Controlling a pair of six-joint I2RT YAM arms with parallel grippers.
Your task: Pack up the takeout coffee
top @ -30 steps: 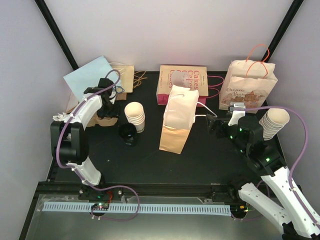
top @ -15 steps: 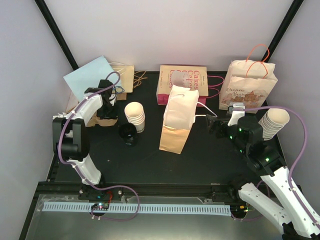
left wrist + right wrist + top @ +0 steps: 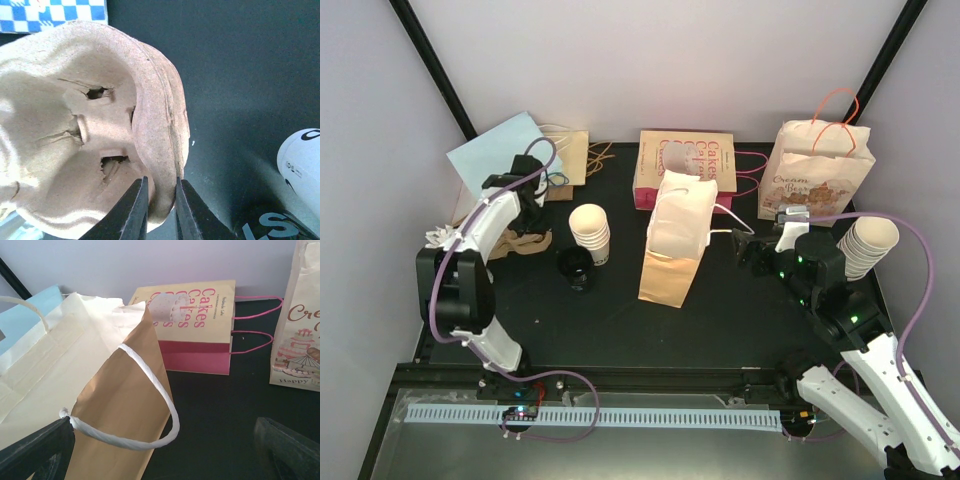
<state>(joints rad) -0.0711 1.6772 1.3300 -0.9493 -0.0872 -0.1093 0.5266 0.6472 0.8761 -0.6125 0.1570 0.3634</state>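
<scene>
black table (image 3: pixel 720 320). tan paper bag (image 3: pixel 672 250) stands upright mid-table. right gripper (image 3: pixel 748 247) is just beside its white handle, jaws spread wide, holding nothing. brown pulp carrier (image 3: pixel 75 125) sits at the left. left gripper (image 3: pixel 161 182) is clenched on its rim. cream cups (image 3: pixel 590 232) stand centre-left, black cup (image 3: pixel 576 268) just beside them.

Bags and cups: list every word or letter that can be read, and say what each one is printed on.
"Cakes", three times in pink: on the cream-and-pink bag.
"Cre", cut off by the frame edge, and "Happy": on the illustrated paper bag.
"S", one large pale letter: on the dark object at the bottom edge of the left wrist view.
Too small to read: the fine print beside "Cakes" and the marks on the white cup.
</scene>
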